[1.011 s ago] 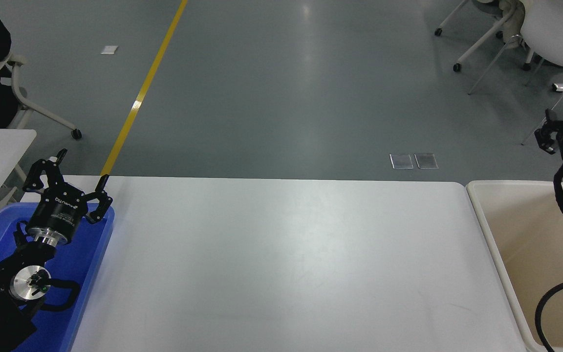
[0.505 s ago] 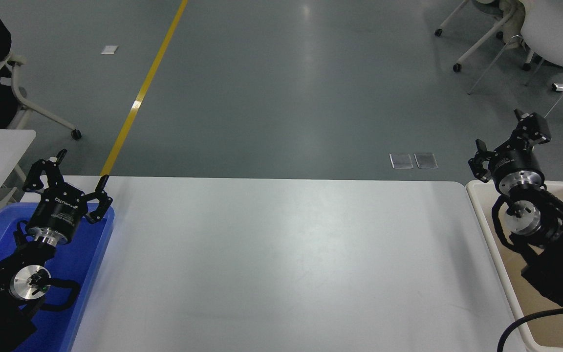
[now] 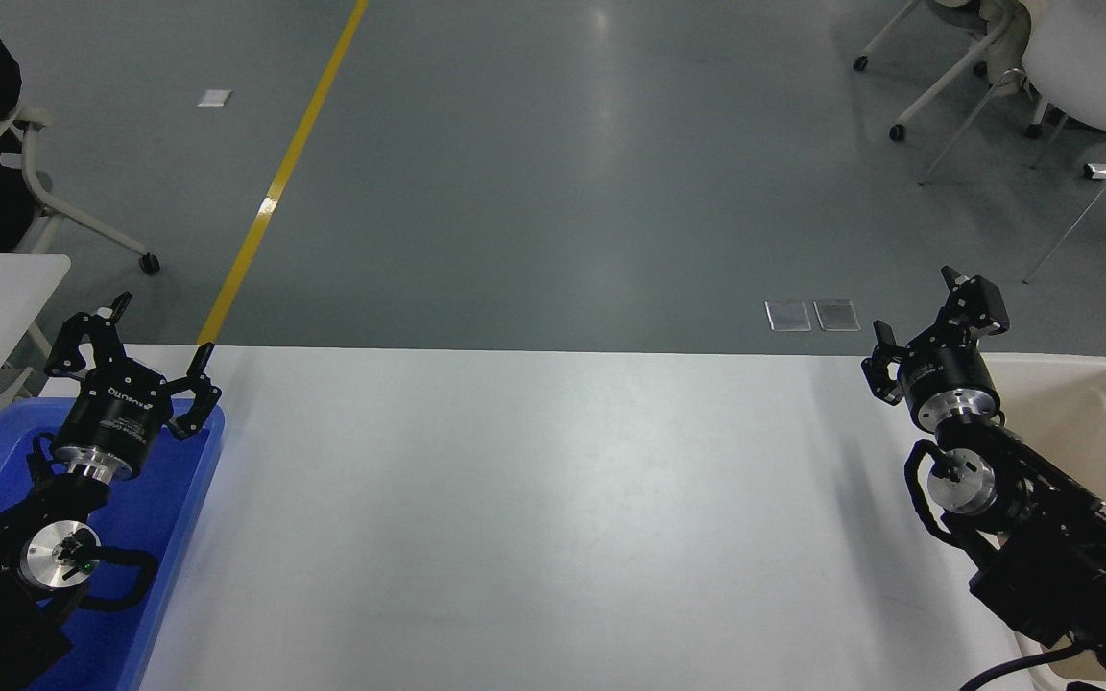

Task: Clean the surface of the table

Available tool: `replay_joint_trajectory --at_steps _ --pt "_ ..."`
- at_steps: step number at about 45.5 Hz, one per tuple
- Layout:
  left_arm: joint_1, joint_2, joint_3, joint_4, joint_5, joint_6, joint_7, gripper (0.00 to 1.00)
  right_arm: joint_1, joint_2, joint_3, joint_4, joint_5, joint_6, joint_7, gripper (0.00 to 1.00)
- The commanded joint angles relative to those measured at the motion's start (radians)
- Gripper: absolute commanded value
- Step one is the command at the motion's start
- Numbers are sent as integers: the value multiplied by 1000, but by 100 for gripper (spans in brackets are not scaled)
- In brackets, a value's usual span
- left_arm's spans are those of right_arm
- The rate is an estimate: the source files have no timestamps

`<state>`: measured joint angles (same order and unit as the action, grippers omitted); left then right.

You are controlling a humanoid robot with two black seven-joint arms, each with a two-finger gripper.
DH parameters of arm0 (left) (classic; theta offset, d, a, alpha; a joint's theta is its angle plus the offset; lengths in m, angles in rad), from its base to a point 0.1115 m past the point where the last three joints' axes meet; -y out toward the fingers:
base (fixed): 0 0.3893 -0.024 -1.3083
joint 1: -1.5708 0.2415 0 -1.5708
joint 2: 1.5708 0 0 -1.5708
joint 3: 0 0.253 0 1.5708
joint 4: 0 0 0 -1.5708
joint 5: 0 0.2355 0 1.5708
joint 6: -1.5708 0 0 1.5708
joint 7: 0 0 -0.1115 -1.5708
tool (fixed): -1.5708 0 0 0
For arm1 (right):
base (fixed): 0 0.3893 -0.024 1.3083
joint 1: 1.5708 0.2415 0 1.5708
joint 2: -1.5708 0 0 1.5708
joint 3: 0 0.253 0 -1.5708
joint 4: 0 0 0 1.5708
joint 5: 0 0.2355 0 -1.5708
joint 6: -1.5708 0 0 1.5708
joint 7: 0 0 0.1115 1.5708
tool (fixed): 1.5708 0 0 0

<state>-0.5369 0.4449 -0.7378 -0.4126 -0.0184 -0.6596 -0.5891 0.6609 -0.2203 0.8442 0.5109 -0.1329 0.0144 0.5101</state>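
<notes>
Now the right black gripper (image 3: 918, 321) hangs over the far right corner of the large matte white tabletop (image 3: 553, 518), having swung in from the picture's right edge over the last second, off the beige plastic tub (image 3: 1105, 408) beside the table and leftward across its rim. Its fingers stand apart with nothing between them. The left black gripper (image 3: 145, 345) is parked at the lower left above the blue plastic tray (image 3: 183, 499), fingers likewise spread and empty.

No loose item, cloth or sponge shows anywhere on the tabletop; only faint scuffs mark it. My reading is that the clearing is largely done, and the arm is either returning from a drop at the tub or heading out for another pass.

The tabletop fills the lower half of the view, between tray and tub. Its long axis runs left to right across the picture, its far edge level, its rounded far corners showing.
</notes>
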Motion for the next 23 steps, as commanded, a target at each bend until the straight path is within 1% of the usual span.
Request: replay_joint_trajectory --at_steps 1,6,15,23 --pt "0 0 0 1 0 0 0 100 0 12 1 0 -2 2 31 99" --pt "0 0 0 1 0 0 0 100 2 12 -1 0 -2 2 59 99" --pt "0 0 0 0 0 0 0 100 9 12 1 0 -2 30 157 99" --pt "0 0 0 0 0 0 0 100 11 10 -1 -15 -2 36 166 99"
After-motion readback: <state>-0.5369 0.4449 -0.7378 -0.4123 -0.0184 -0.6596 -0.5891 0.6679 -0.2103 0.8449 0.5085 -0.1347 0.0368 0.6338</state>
